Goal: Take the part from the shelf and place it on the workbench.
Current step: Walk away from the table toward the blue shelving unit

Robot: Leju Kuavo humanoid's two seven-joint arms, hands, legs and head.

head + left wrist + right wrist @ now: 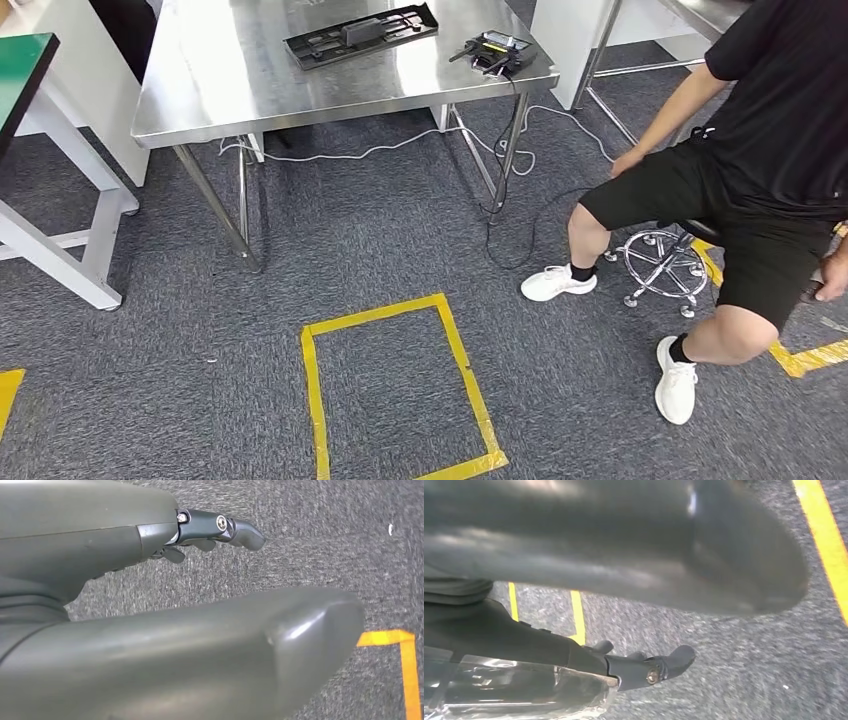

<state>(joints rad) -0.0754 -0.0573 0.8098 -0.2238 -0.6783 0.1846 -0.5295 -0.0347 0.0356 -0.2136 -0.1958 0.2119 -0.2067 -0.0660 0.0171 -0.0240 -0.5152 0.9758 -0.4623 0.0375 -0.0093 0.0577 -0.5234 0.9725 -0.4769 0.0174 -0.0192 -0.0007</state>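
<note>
A long black tray-shaped part (360, 33) with a dark block in it lies on the steel workbench (230, 90) at the far side of the head view. My left hand (200, 645) hangs over grey carpet, its thick thumb and dark fingers (220, 530) apart with nothing between them. My right hand (634, 555) also hangs above the carpet. Its dark fingers (649, 670) stretch straight out, apart from the thumb, and bare floor shows in the gap.
A yellow tape rectangle (395, 390) marks the carpet in front of me. A person (760, 150) sits on a wheeled stool (665, 262) at the right, knees bent and feet on the carpet. A black device (495, 48) with cables sits on the bench corner. A green-topped table (25, 70) stands left.
</note>
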